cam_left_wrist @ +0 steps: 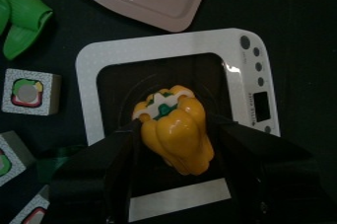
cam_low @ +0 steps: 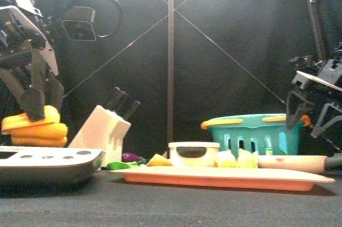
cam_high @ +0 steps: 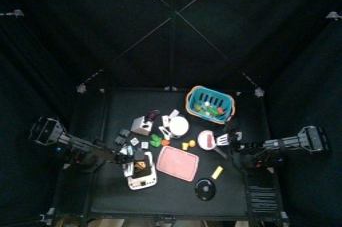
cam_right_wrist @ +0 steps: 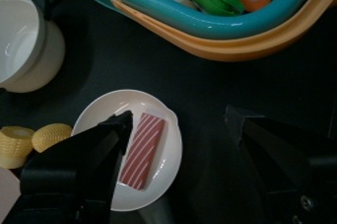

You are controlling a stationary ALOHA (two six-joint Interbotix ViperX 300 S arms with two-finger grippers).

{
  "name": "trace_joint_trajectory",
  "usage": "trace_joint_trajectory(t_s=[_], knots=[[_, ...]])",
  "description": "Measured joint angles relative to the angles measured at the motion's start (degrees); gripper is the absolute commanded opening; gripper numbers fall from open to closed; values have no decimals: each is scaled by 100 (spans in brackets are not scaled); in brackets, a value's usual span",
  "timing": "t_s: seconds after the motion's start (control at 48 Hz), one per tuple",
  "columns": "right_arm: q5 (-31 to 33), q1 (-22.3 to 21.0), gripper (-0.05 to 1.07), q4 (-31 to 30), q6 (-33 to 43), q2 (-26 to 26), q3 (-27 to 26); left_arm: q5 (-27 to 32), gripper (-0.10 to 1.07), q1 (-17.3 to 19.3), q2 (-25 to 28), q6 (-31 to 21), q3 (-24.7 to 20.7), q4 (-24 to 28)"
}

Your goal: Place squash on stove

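A yellow squash point(cam_left_wrist: 178, 134) sits between the jaws of my left gripper point(cam_left_wrist: 178, 147), which is shut on it. It is right over the black top of the white stove point(cam_left_wrist: 105, 65). In the front view the squash point(cam_low: 34, 129) is just above the stove point(cam_low: 54, 159) at the left, under the left gripper point(cam_low: 34, 101); I cannot tell whether they touch. In the top view the stove point(cam_high: 142, 179) lies front left, with the left gripper point(cam_high: 130, 157) over it. My right gripper point(cam_right_wrist: 178, 119) is open and empty over a white pan point(cam_right_wrist: 99, 119) that holds a red striped slice.
A teal basket point(cam_high: 211, 101) of toy food stands at the back right. A pink board point(cam_high: 177, 161) lies mid-table, right of the stove. A white pot point(cam_high: 171, 126), a white knife block point(cam_low: 100, 131) and a black pan point(cam_high: 205, 189) also stand around.
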Motion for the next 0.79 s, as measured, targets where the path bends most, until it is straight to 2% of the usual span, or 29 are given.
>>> trace_joint_trajectory(t_s=[0.167, 0.792], knots=[[0, 0, 104, 0, -9, 0, 0, -26, 102, 18, -9, 0, 0, -62], [9, 9, 104, -9, -9, -9, 0, 0, 103, 123, -325, 0, 35, -70]])
